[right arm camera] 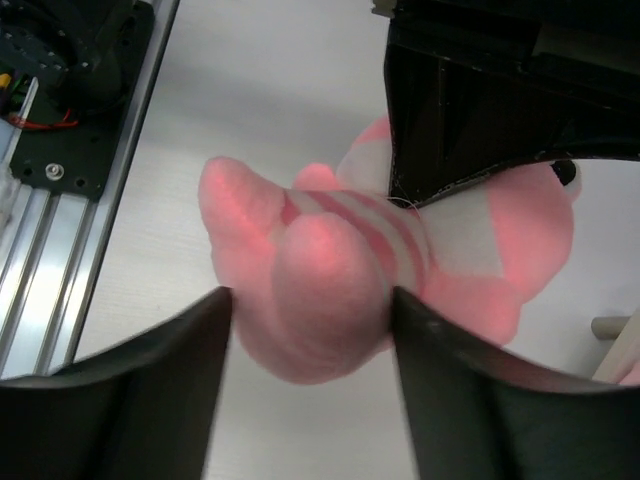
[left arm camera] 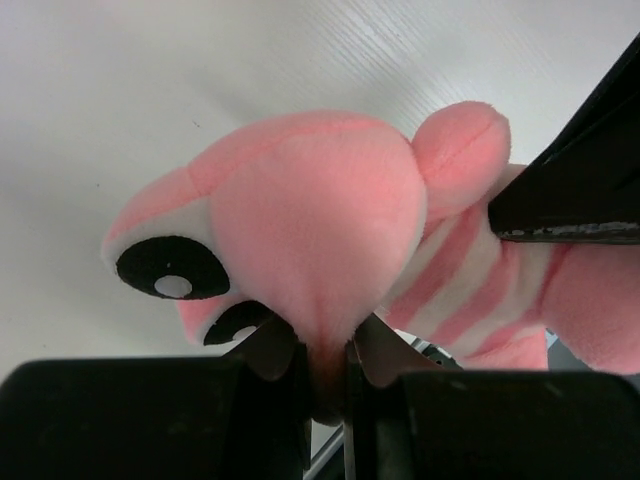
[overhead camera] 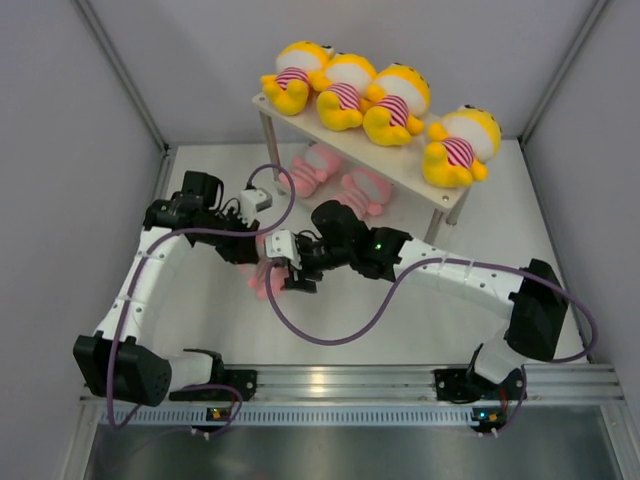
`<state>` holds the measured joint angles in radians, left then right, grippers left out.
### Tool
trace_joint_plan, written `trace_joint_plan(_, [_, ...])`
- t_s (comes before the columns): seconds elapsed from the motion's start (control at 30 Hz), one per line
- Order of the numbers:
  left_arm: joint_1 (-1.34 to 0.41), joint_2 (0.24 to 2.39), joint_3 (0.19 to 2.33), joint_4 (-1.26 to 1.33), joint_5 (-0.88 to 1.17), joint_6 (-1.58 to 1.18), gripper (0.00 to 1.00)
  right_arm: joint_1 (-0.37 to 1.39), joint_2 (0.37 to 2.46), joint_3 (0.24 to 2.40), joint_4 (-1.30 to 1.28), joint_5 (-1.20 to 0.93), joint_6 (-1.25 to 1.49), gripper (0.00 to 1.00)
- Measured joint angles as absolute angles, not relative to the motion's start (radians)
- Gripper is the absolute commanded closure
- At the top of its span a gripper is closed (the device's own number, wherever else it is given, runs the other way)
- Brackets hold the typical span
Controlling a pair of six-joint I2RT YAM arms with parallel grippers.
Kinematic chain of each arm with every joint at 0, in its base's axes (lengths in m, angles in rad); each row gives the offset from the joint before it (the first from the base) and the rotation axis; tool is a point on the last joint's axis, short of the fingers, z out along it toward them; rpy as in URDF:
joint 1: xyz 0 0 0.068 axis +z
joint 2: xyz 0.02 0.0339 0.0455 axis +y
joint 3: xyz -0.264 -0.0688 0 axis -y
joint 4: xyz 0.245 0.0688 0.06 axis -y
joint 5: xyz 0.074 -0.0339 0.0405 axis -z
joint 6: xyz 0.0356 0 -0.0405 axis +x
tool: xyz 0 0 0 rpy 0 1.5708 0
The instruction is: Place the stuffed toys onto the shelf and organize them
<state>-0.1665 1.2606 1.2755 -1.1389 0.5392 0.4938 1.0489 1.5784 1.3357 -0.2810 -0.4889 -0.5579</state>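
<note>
A pink stuffed toy (overhead camera: 262, 281) with a striped body hangs low over the table between my two grippers. My left gripper (overhead camera: 258, 258) is shut on the plush of its head (left arm camera: 320, 230); its jaws pinch a fold of pink fabric. My right gripper (overhead camera: 290, 272) is open, and its fingers straddle the toy's leg (right arm camera: 320, 290) on both sides. The white shelf (overhead camera: 395, 165) stands at the back. Several yellow stuffed toys (overhead camera: 395, 100) lie in a row on its top board. Two pink toys (overhead camera: 315, 165) lie under that board.
Grey walls close in the table on the left, back and right. The aluminium rail (overhead camera: 330, 385) with both arm bases runs along the near edge. A shelf leg (right arm camera: 612, 330) shows at the right edge of the right wrist view.
</note>
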Motion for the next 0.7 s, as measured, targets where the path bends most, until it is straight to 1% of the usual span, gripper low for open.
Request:
trace_joint_plan(0.07, [-0.167, 1.259, 1.276, -1.144, 0.543, 0.5, 0.99, 1.061, 1.594, 1.335, -0.261, -0.453, -0.551, 0.67])
trace_joint_plan(0.1, [-0.167, 1.259, 1.276, -1.148, 0.543, 0.501, 0.98, 1.066, 1.601, 1.335, -0.253, -0.433, -0.535, 0.85])
trace_joint_plan(0.13, [-0.167, 1.259, 1.276, -1.15, 0.542, 0.503, 0.8, 1.07, 1.605, 1.335, -0.249, -0.42, -0.529, 0.94])
trace_joint_plan(0.17, [-0.167, 1.259, 1.276, -1.151, 0.541, 0.506, 0.65, 1.072, 1.608, 1.335, -0.247, -0.409, -0.519, 1.0])
trace_joint_plan(0.23, [-0.167, 1.259, 1.276, -1.152, 0.532, 0.513, 0.42, 1.076, 1.608, 1.335, -0.25, -0.387, -0.488, 1.0])
trace_joint_plan(0.27, [-0.166, 1.259, 1.276, -1.151, 0.523, 0.514, 0.34, 1.077, 1.608, 1.335, -0.255, -0.38, -0.475, 1.0])
trace_joint_plan(0.4, [-0.167, 1.265, 1.278, -1.153, 0.471, 0.5, 0.24, 1.079, 1.597, 1.343, -0.348, -0.342, -0.418, 1.0])
trace_joint_plan(0.57, [-0.167, 1.294, 1.296, -1.159, 0.374, 0.485, 0.23, 1.079, 1.51, 1.383, -0.619, -0.207, -0.315, 1.0])
trace_joint_plan(0.7, [-0.165, 1.33, 1.322, -1.16, 0.324, 0.472, 0.23, 1.068, 1.397, 1.432, -0.767, -0.065, -0.219, 1.0])
